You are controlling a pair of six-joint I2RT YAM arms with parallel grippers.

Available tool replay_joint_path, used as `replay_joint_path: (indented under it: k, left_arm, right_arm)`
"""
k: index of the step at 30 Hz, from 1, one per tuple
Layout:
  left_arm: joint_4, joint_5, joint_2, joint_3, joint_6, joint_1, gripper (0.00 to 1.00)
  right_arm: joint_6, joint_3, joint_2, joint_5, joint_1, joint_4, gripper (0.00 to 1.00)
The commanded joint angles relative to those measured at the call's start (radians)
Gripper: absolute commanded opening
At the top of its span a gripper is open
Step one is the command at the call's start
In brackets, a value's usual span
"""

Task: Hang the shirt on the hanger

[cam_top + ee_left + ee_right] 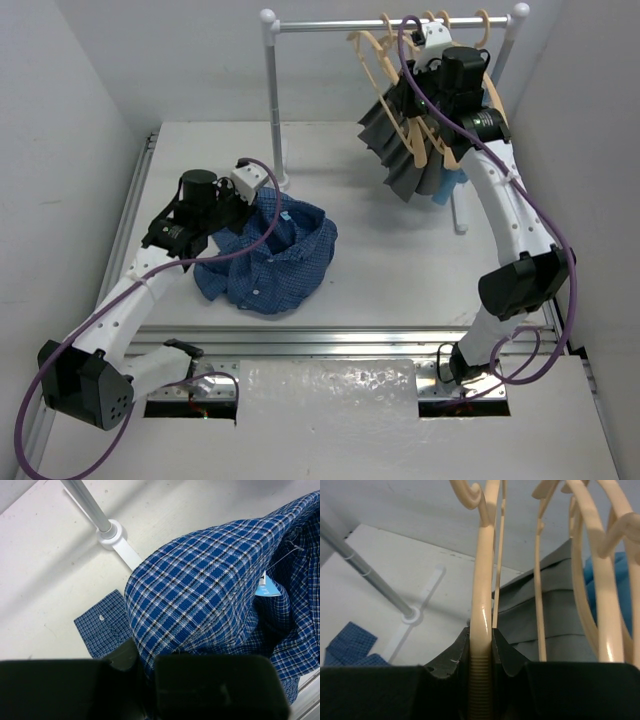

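Step in hand: we judged both pickups made and the joining not yet begun; the right tool [481,656] was pressed together on the shoulder arm of the hanger [483,580], well away from its hook; the left tool [145,667] was pinching a fold of the shirt [275,262].
Hanger: it was up at the rail [390,22] among other tan hangers [600,580], with the grey pleated garment [395,160] close behind; we could not tell whether its hook was bearing on the rail.
Shirt: it lay bunched on the counter [380,280] at the left, near the rack's post foot [111,532], with one part raised in the tool; it was well apart from the hanger.
Next move: in our view the hanger had to come off the rail clear of its neighbours and down toward the shirt; the left side would need the collar opening presented, which a pinch in mid-fabric might not give.
Left arm: it reached forward low over the counter; the wrist angled down onto the cloth.
Right arm: it stretched up and forward to rail height; the wrist tipped toward the hooks.
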Motion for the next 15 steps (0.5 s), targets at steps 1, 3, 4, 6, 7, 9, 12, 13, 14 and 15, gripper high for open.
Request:
replay_joint_path:
  k: [1,3,4,6,7,9,12,13,14,15]
  left_arm:
    - [0.034,-0.011,-0.013,0.036,0.003,0.003,0.00]
    - [0.040,-0.013,-0.006,0.044,-0.003,0.003,0.00]
    - [0.041,-0.013,-0.001,0.049,-0.005,0.003,0.00]
    - [0.046,-0.011,0.011,0.055,-0.008,0.003,0.00]
    - [0.049,-0.008,0.020,0.059,-0.009,0.003,0.00]
    - [0.049,-0.008,0.028,0.064,-0.011,0.003,0.00]
    - [0.051,-0.005,0.037,0.067,-0.011,0.003,0.00]
    - [0.051,-0.007,0.039,0.067,-0.012,0.003,0.00]
    - [0.054,-0.008,0.039,0.067,-0.011,0.003,0.00]
    - [0.055,-0.008,0.039,0.067,-0.012,0.003,0.00]
  right_arm:
    - [0.028,0.052,-0.060,-0.143,-0.001,0.051,0.00]
    - [0.056,0.043,-0.086,-0.250,-0.001,0.075,0.00]
    - [0.063,0.032,-0.097,-0.277,-0.001,0.090,0.00]
    - [0.077,-0.026,-0.141,-0.309,0.000,0.149,0.00]
    - [0.079,-0.055,-0.152,-0.312,-0.001,0.167,0.00]
    - [0.070,-0.057,-0.166,-0.317,-0.001,0.181,0.00]
    - [0.056,-0.031,-0.166,-0.352,-0.001,0.157,0.00]
    - [0.056,-0.046,-0.177,-0.380,-0.001,0.155,0.00]
    - [0.054,-0.063,-0.188,-0.392,0.000,0.157,0.00]
    - [0.045,-0.086,-0.201,-0.401,-0.001,0.163,0.00]
